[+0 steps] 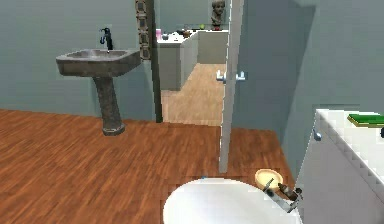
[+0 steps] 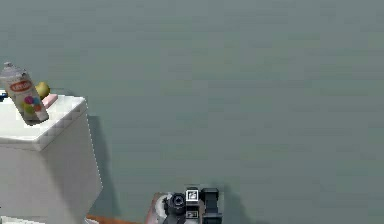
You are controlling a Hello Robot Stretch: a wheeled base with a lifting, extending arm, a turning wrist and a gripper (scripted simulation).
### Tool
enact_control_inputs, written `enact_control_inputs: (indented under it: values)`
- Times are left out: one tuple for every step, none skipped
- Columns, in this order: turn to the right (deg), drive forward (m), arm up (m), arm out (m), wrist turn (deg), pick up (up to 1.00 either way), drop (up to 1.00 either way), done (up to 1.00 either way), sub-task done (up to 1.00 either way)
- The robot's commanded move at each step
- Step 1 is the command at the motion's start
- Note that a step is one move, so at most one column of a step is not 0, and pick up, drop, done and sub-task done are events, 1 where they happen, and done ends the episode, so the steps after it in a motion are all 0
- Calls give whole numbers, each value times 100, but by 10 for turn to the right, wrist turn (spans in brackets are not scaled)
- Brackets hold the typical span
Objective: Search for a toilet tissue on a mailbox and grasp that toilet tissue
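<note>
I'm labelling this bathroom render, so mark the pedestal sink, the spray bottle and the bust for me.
pedestal sink (image 1: 97, 65): forward view, on the front of its basin.
spray bottle (image 2: 26, 96): arm side view, on the label at the middle of its body.
bust (image 1: 217, 12): forward view, on its head.

Mottled grey sink (image 1: 98, 62), reddish-brown plank floor (image 1: 70, 160), white toilet tank (image 2: 45, 165), blue-grey wall (image 2: 250, 90)

Bowl (image 1: 215, 205): cut by forward view's bottom edge.
Green item (image 1: 366, 119): cut at right edge.
Clutter (image 1: 172, 36), upper middle: too small to name.
My gripper (image 2: 172, 206): cut at arm side view's bottom edge; I cannot tell whether it holds anything.
</note>
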Motion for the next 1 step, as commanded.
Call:
enact_control_inputs:
  values:
    - [0,0,0,0,450,0,0,0,0]
